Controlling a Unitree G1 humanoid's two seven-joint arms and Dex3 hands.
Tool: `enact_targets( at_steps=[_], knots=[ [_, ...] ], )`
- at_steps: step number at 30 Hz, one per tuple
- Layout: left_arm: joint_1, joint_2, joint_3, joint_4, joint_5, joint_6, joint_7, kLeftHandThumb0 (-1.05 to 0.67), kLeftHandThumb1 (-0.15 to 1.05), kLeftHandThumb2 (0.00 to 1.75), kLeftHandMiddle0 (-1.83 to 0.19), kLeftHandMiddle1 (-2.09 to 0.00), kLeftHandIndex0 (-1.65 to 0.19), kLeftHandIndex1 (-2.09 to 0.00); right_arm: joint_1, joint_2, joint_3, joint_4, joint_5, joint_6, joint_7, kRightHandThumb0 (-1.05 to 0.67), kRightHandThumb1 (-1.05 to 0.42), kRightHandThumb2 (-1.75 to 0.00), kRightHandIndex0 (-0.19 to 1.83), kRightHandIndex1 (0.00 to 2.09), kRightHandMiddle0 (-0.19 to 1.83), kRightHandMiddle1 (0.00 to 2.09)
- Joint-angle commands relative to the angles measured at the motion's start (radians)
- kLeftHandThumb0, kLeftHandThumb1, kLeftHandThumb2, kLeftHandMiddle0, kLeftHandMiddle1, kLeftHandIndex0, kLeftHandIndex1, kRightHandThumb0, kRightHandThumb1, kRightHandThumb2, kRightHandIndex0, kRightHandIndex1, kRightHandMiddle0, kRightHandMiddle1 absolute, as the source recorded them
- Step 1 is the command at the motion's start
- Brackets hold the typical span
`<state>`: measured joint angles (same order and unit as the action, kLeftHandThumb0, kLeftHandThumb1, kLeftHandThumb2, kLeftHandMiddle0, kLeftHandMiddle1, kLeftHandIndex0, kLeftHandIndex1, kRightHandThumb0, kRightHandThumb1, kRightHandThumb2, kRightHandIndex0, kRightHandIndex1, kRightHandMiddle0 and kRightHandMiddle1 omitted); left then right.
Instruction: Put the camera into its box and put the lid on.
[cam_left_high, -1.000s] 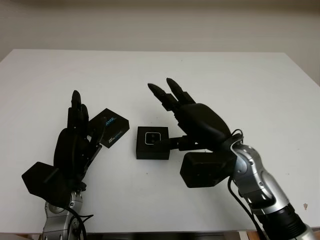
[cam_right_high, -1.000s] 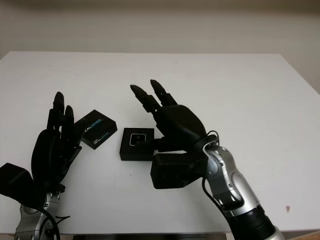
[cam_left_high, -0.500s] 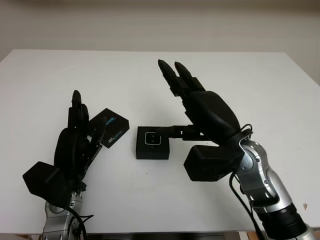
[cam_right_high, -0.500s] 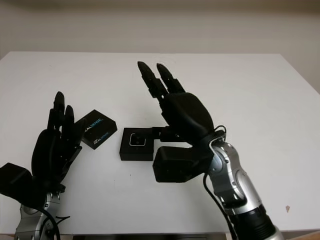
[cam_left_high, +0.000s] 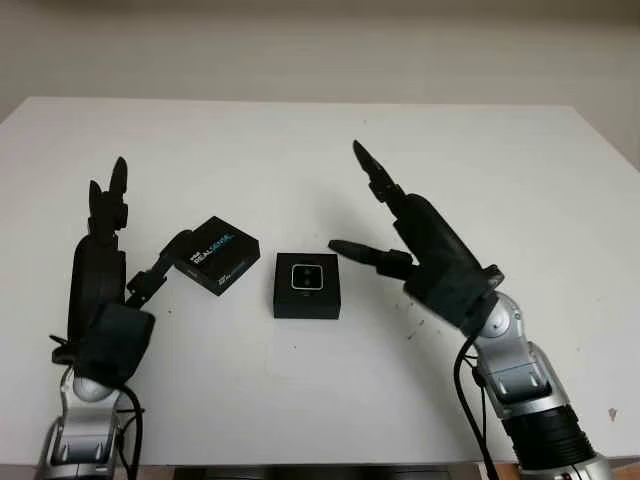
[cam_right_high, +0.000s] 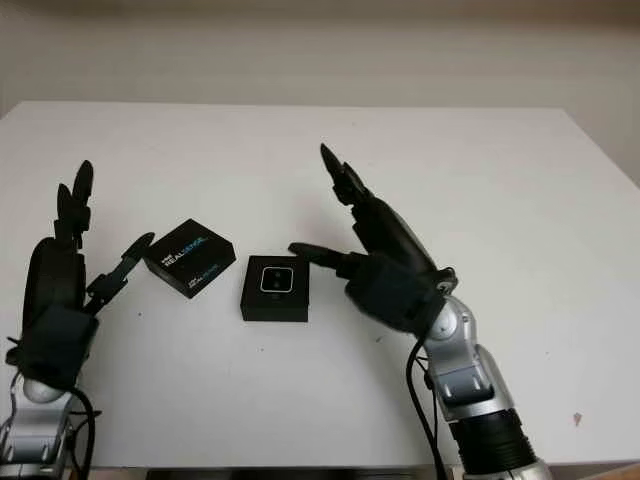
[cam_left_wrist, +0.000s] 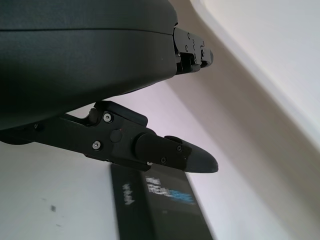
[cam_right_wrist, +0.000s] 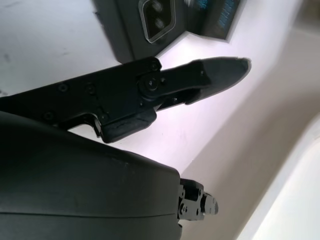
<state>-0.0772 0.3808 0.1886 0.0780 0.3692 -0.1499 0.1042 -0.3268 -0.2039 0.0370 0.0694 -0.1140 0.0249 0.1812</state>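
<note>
Compared with a second ago, the right robot hand (cam_left_high: 395, 235) is seen drawn back from the square black open box (cam_left_high: 306, 286), where the small black camera with a pale lens frame (cam_left_high: 304, 275) is already seated, and it is now held open and empty just beside the box; the left robot hand (cam_left_high: 105, 255), also open and empty, is turned so its thumb is brought close to the flat black lid printed with blue lettering (cam_left_high: 217, 255). The placing step is thus judged done and only the lidding is left. On the white table (cam_left_high: 520, 180) one camera, one box and one lid are counted, with two robot hands.
</note>
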Motion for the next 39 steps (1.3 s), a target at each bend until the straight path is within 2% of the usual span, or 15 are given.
enact_targets(
  at_steps=[1, 7, 12, 15, 24, 31, 39],
  knots=[
    [-0.018, 0.034, -0.025, 0.006, 0.012, 0.016, -0.031, -0.69, 1.02, 0.05, -0.01, -0.01, 0.03, -0.04, -0.037, 0.034, -0.048, 0.025, 0.061, 0.008, -0.021, -0.76, -1.05, -0.14, -0.19, 0.0, -0.18, 0.02],
    [-0.045, 0.08, -0.065, 0.041, 0.006, 0.029, -0.104, -0.8, 0.99, 0.05, 0.07, -0.03, 0.09, -0.03, -0.057, 0.045, -0.081, 0.02, 0.103, 0.071, -0.059, -0.72, -1.05, -0.24, -0.19, 0.01, -0.18, 0.03],
    [-0.061, 0.077, -0.094, 0.046, 0.012, 0.068, -0.127, -0.8, 0.98, 0.05, 0.04, -0.06, 0.08, -0.05, -0.061, 0.04, -0.109, 0.022, 0.124, 0.085, -0.082, -0.66, -1.05, -0.29, -0.17, 0.03, -0.16, 0.05],
    [-0.069, 0.085, -0.119, 0.054, 0.029, 0.079, -0.135, -0.79, 0.98, 0.05, 0.04, -0.06, 0.08, -0.05, -0.071, 0.027, -0.132, 0.037, 0.144, 0.086, -0.077, -0.67, -1.05, -0.33, -0.16, 0.04, -0.15, 0.05],
    [-0.106, 0.098, -0.166, 0.091, 0.015, 0.073, -0.19, -0.85, 0.96, 0.05, 0.1, -0.05, 0.11, -0.04, -0.061, 0.028, -0.144, 0.022, 0.152, 0.109, -0.09, -0.63, -1.05, -0.35, -0.17, 0.04, -0.15, 0.06],
    [-0.149, 0.103, -0.201, 0.139, 0.033, 0.066, -0.188, -0.83, 0.95, 0.05, 0.09, -0.05, 0.12, -0.05, -0.058, 0.039, -0.14, 0.032, 0.153, 0.083, -0.104, -0.64, -1.05, -0.33, -0.16, 0.05, -0.15, 0.06],
    [-0.212, 0.122, -0.256, 0.206, 0.124, 0.069, -0.159, -0.81, 0.96, 0.05, 0.09, -0.06, 0.11, -0.06, -0.048, 0.055, -0.14, 0.015, 0.162, 0.092, -0.118, -0.63, -1.05, -0.33, -0.17, 0.05, -0.14, 0.06]
  ],
)
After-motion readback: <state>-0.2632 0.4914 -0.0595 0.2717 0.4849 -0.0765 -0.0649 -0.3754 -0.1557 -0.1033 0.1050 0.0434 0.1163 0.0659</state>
